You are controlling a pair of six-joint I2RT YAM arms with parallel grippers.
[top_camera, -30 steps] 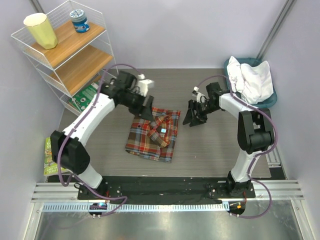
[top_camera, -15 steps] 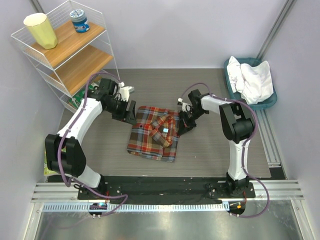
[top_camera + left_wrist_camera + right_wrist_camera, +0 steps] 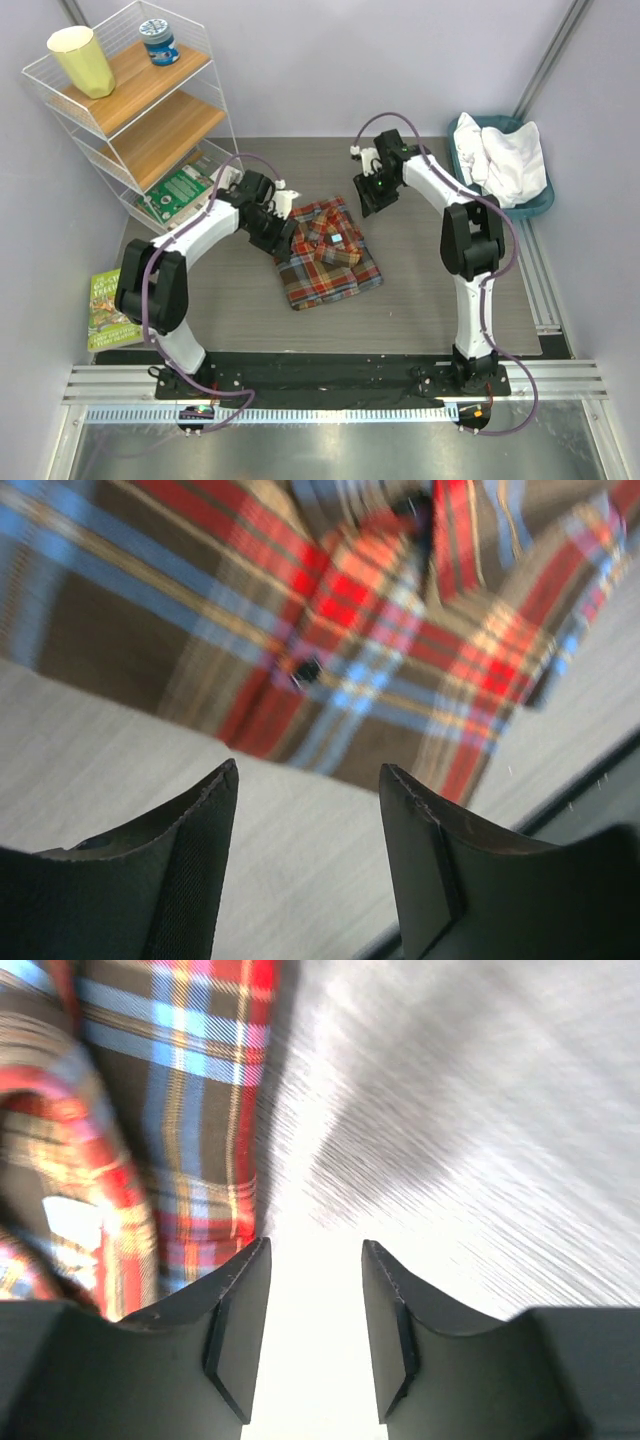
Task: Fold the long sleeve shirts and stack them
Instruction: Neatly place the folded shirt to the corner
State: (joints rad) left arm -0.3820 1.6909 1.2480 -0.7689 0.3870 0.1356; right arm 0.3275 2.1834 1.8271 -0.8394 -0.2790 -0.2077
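The plaid flannel shirt (image 3: 327, 252) lies folded in a compact bundle at the table's middle, collar up. It fills the top of the left wrist view (image 3: 330, 620) and the left of the right wrist view (image 3: 150, 1110). My left gripper (image 3: 280, 232) is open and empty, at the shirt's left edge, over bare table (image 3: 307, 770). My right gripper (image 3: 367, 198) is open and empty, just beyond the shirt's far right corner (image 3: 315, 1245). The white shirt (image 3: 508, 160) lies crumpled in the teal basket (image 3: 532, 205) at the far right.
A wire shelf rack (image 3: 130, 110) with a yellow cup (image 3: 83, 60) and a blue jar (image 3: 158, 41) stands at the far left. A green booklet (image 3: 178, 191) lies on its low shelf; another (image 3: 105, 310) lies by the table's left edge.
The shirt has shifted right and turned, still about as compact. My left gripper came down to its left edge. My right gripper moved away toward the far side, off the shirt.
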